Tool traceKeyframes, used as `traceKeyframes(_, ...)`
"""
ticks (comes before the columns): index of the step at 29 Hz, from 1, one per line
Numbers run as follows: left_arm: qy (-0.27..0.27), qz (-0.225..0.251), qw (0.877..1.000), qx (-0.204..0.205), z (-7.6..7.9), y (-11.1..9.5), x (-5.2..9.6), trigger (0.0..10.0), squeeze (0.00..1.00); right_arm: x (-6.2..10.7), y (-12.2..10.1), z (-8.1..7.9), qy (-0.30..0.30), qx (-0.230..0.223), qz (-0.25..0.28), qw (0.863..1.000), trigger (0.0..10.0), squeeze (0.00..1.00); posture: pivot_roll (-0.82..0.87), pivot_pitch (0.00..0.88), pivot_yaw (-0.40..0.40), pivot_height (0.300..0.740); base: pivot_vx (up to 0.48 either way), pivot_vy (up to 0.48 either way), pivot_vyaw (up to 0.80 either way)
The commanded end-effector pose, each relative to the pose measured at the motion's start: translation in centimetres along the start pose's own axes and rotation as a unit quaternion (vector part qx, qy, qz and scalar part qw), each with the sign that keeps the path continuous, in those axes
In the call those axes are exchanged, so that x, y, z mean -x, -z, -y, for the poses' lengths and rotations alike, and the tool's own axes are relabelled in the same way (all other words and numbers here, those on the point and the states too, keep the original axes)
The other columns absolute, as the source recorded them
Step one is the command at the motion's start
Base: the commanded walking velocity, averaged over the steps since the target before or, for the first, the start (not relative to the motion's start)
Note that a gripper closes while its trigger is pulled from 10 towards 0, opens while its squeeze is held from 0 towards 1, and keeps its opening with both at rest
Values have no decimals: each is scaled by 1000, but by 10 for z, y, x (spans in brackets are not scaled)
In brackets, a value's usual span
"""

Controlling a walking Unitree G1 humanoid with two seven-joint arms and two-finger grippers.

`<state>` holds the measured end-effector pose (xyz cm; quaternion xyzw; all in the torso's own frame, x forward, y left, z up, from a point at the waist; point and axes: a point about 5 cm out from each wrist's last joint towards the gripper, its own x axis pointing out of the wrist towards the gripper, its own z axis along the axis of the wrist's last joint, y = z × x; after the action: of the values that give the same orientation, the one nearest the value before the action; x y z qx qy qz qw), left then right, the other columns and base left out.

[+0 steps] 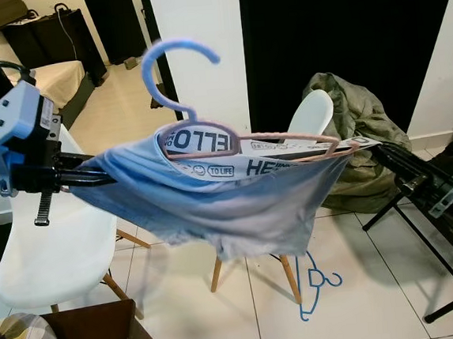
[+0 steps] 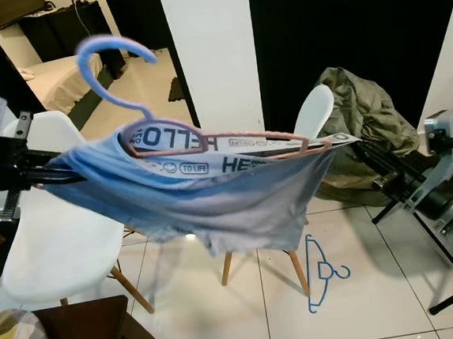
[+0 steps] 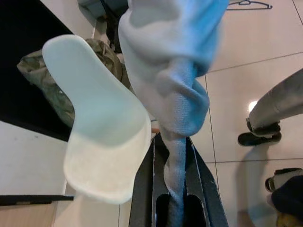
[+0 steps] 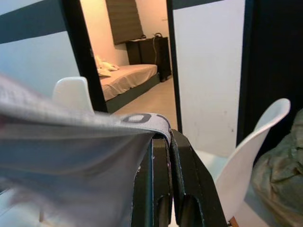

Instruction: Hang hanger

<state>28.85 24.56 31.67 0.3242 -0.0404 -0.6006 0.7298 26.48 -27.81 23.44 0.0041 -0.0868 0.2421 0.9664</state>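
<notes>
The light-blue garment is stretched in the air between both hands, above the floor and the white chairs, so it sags like a sling. The left hand pinches one end, the right hand the other. The hanger stands upright inside, long axis across, hook upward-left.

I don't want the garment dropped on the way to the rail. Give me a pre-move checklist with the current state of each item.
1. Left gripper jaws clamped on the blue garment: ok.
2. Right gripper jaws clamped on the garment's other end: ok.
3. Hanger inside the garment, hook standing up free: ok.
4. Garment stretched between the grippers, off the floor: ok.
5. Rail or hook to hang it on located: cannot tell.
6. Path ahead free: not ok, two white chairs stand close, and a second hanger lies on the floor.
</notes>
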Motion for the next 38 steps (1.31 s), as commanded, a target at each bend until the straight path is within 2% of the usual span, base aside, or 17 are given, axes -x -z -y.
traceKeyframes(1, -3, -35, 999, 0, 1, 5, 5, 10000, 0, 1, -7, -4, -17, 3, 16, 1000, 0, 0, -94, 0, 88, 710, 0, 0, 0)
traceKeyframes(7, -44, -56, 997, -13, -7, 9, 2, 10000, 0, 1, -14, -18, -71, 9, 28, 997, 0, 0, -98, 0, 89, 710, 0, 0, 0)
traceKeyframes(9, -44, -56, 997, -13, -7, 9, 2, 10000, 0, 1, -14, -18, -71, 9, 28, 997, 0, 0, -98, 0, 89, 710, 0, 0, 0)
traceKeyframes(11, -76, -61, 995, -26, -13, 10, -2, 10000, 0, 1, -18, -28, -111, 10, 33, 993, 0, 0, -101, 0, 88, 710, 0, 0, 0)
traceKeyframes(14, -87, -59, 994, -30, -16, 10, -2, 10000, 0, 2, -20, -30, -121, 11, 33, 992, 0, 0, -101, 0, 88, 710, 0, 0, 0)
traceKeyframes(22, -104, -79, 990, -44, -18, 12, -3, 10000, 0, 2, -22, -26, -108, 9, 38, 993, 0, 0, -100, 0, 89, 710, 0, 0, 0)
traceKeyframes(28, -115, -75, 989, -56, -16, 13, -13, 10000, 0, -11, -24, -20, -64, 1, 42, 997, 0, 0, -99, 0, 88, 710, 0, 0, 0)
traceKeyframes(29, -125, -56, 989, -57, -15, 13, -26, 10000, 0, -23, -25, -18, -39, 0, 43, 998, 0, 0, -101, 0, 86, 710, 0, 0, 0)
traceKeyframes(30, -125, -56, 989, -57, -15, 13, -26, 10000, 0, -23, -25, -18, -39, 0, 43, 998, 0, 0, -101, 0, 86, 710, 0, 0, 0)
traceKeyframes(33, -143, -34, 988, -55, -11, 14, -46, 10000, 0, -40, -30, -21, -24, 1, 54, 998, 0, 0, -101, 0, 83, 710, 0, 0, 0)
traceKeyframes(34, -143, -34, 988, -55, -11, 14, -46, 10000, 0, -40, -30, -21, -24, 1, 54, 998, 0, 0, -101, 0, 83, 710, 0, 0, 0)
traceKeyframes(38, -169, -19, 984, -48, -10, 17, -62, 10000, 0, -52, -35, -25, -23, -2, 60, 998, 0, 0, -101, 0, 78, 710, 0, 0, 0)
